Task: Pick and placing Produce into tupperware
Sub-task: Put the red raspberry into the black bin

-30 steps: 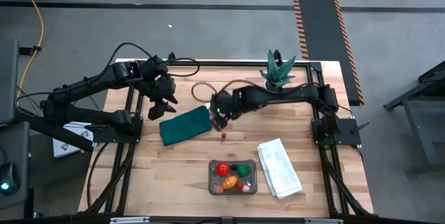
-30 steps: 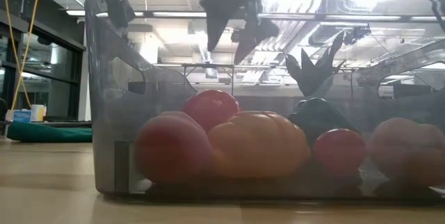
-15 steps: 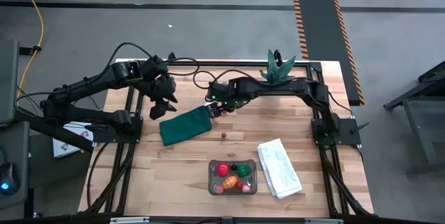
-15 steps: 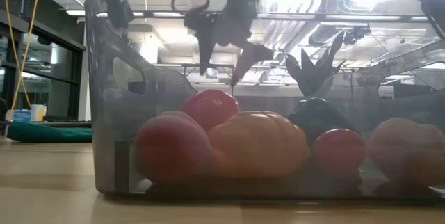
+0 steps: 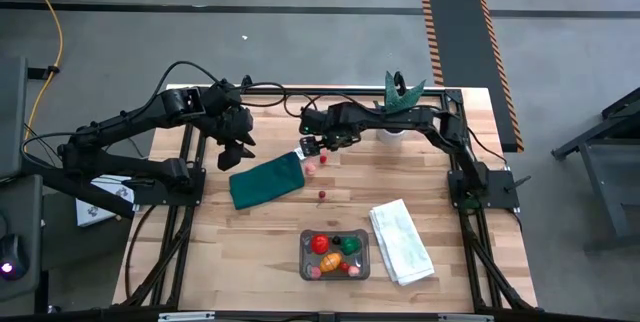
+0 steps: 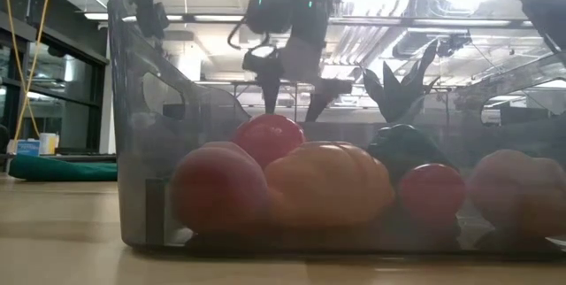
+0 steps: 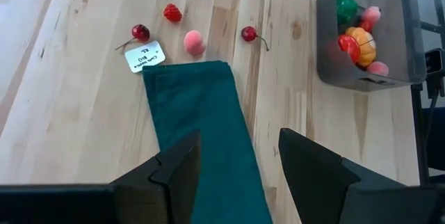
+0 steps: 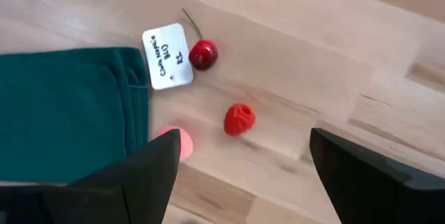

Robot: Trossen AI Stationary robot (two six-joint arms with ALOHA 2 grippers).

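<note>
The clear tupperware (image 5: 335, 254) stands near the table's front and holds several toy produce pieces, among them a red one (image 5: 320, 244), an orange one (image 6: 327, 183) and a green one (image 5: 350, 246). On the wood by the dark green cloth (image 5: 267, 179) lie loose pieces: a cherry (image 8: 203, 54), a red berry (image 8: 239, 119), a pink piece (image 8: 177, 144), and another cherry (image 5: 322, 196) nearer the front. My right gripper (image 8: 243, 175) is open above the loose pieces. My left gripper (image 7: 236, 175) is open over the cloth's left end.
A folded white towel (image 5: 400, 240) lies right of the tupperware. A green spiky plant in a white pot (image 5: 400, 104) stands at the far edge beside my right arm. A white paper label (image 8: 167, 64) lies next to the cherry. Bare wood lies left of the tupperware.
My right gripper has gone a little toward the table's far edge and turned, staying open; its arm has swung back toward the plant. The loose produce and the cloth lie as before. My left arm has kept still.
</note>
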